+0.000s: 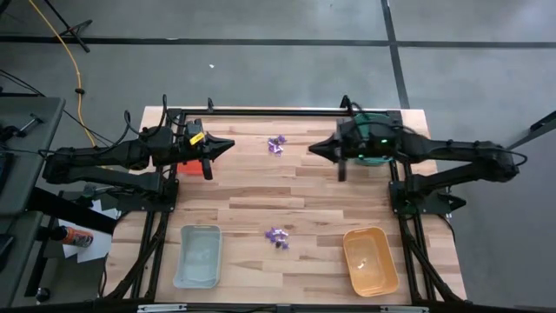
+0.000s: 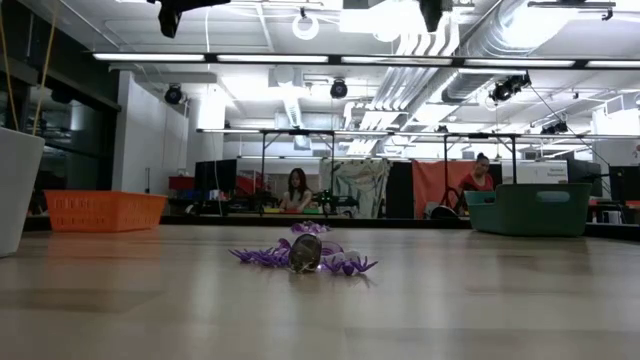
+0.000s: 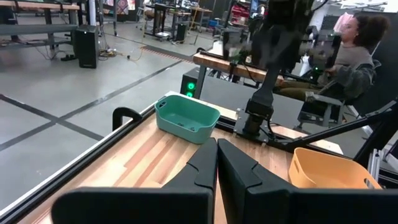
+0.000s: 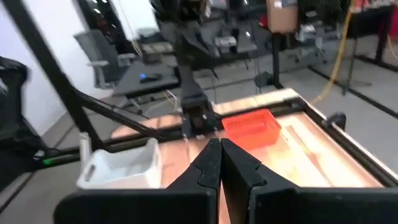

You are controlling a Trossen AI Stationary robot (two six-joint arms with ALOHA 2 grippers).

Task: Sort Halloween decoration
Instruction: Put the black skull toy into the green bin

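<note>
Wooden worktop (image 1: 261,196) seen from above, with a tray near each corner. Left gripper (image 1: 228,146) hovers at upper left, right gripper (image 1: 313,149) at upper right; both have fingers pressed together and hold nothing. Decoration lies in two small purple clusters: one pile (image 1: 277,144) at top centre between the grippers, another pile (image 1: 277,236) at lower centre between the pale blue tray (image 1: 198,256) and orange tray (image 1: 371,259). A good pick likely means spreading the fingers before descending and isolating a single piece.
</note>
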